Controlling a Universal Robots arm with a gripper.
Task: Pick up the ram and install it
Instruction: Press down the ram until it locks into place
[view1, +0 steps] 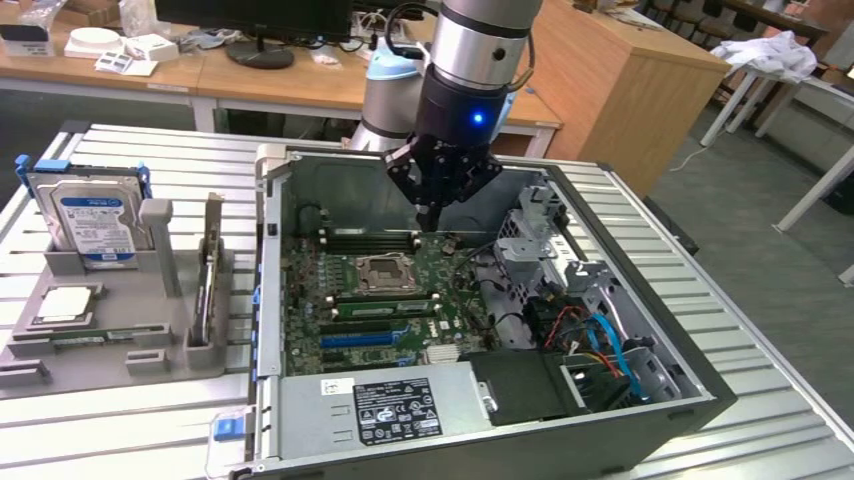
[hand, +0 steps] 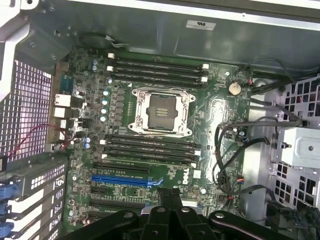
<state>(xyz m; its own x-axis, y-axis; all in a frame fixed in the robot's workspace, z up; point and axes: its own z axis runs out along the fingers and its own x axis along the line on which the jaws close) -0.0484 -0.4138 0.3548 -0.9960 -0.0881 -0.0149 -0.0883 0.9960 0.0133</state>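
Quick status from our RAM run. The hand (view1: 427, 222) was hanging inside the open PC case (view1: 400, 170), well above the motherboard (view1: 441, 290) and closest to the bank of memory slots on the near side of the CPU socket (view1: 380, 270). Its fingers were pressed together with nothing between them. The wrist view backed that up: the 2 fingertips (hand: 170, 200) sat side by side, empty, with the socket (hand: 160, 110) in front of them.

So where was the ram (view1: 380, 306)? In the exterior view we saw a thin green stick standing in 1 of the slots on the near side of the socket, and we took that for it. It's a fair guess rather than a sure thing, because from straight above those slots (hand: 150, 147) all looked about equally dark.

Over on the desk (view1: 134, 150), the grey holder (view1: 160, 240) had the blue-labelled hard drive (view1: 94, 215) upright in it. There was also a thin greenish strip (view1: 91, 340) lying low in a groove, and we couldn't tell what that was.

If the stick in the slot was our ram, then pickup and placement looked done. What we couldn't judge was whether it was fully seated.
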